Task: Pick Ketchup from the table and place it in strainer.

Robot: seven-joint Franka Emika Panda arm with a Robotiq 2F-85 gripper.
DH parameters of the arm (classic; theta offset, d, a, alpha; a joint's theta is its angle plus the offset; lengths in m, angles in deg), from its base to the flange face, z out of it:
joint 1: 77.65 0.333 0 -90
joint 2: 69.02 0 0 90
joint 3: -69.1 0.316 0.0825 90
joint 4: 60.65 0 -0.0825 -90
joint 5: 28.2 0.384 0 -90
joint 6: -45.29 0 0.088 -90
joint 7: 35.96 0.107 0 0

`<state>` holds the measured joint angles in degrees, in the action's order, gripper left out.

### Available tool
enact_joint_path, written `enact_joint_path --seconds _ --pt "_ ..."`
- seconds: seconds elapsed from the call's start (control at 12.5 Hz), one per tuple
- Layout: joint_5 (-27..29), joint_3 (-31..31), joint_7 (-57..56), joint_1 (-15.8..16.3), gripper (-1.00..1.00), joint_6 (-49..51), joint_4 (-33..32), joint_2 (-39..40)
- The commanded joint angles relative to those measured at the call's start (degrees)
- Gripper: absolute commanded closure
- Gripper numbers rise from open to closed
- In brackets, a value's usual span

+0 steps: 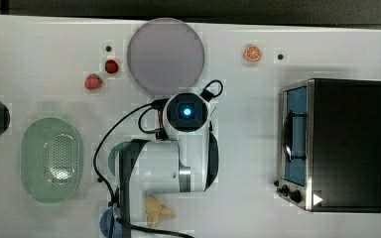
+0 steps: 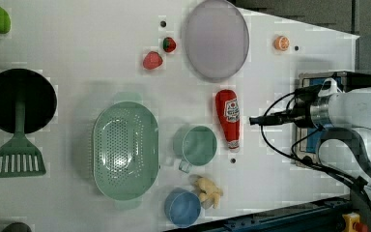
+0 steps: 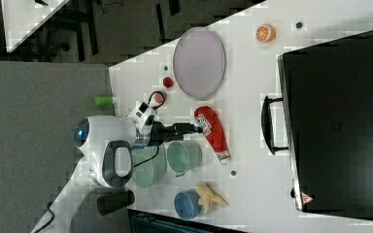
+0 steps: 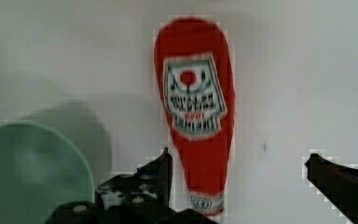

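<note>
The Ketchup is a red bottle with a white label, lying flat on the white table between the grey plate and the green cup; it also shows in the right view. My gripper hangs above it, open. In the wrist view the bottle has its narrow cap end between the two black fingers, close to one finger and far from the other. The gripper's dark tip sits beside the bottle in the left view. The pale mint-green oval strainer stands apart with nothing in it.
A green cup stands right beside the bottle. A grey plate, two strawberries, an orange slice and a toaster oven lie around. A blue cup, a yellow toy, and a black pan with a spatula are nearby.
</note>
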<state>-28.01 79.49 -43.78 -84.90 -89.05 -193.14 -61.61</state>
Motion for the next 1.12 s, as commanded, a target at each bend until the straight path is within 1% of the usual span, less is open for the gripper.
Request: enact_joint_path --seconds 0.08,0.56,0.88,0.96,1.12 --pt "0.5 0.6 -3.6 0.5 -1.00 -4.2 0.9 3.1" --pt "0.4 0.4 -3.6 0.7 -1.00 -9.9 0.8 11.7" --pt "0.2 0.2 -3.6 0.7 -1.00 -16.6 0.7 16.6" --pt "0.2 0.3 -3.6 0.7 -0.93 -16.8 0.7 17.3" --pt "0.2 0.3 -3.4 0.7 -0.43 -16.7 0.9 17.5"
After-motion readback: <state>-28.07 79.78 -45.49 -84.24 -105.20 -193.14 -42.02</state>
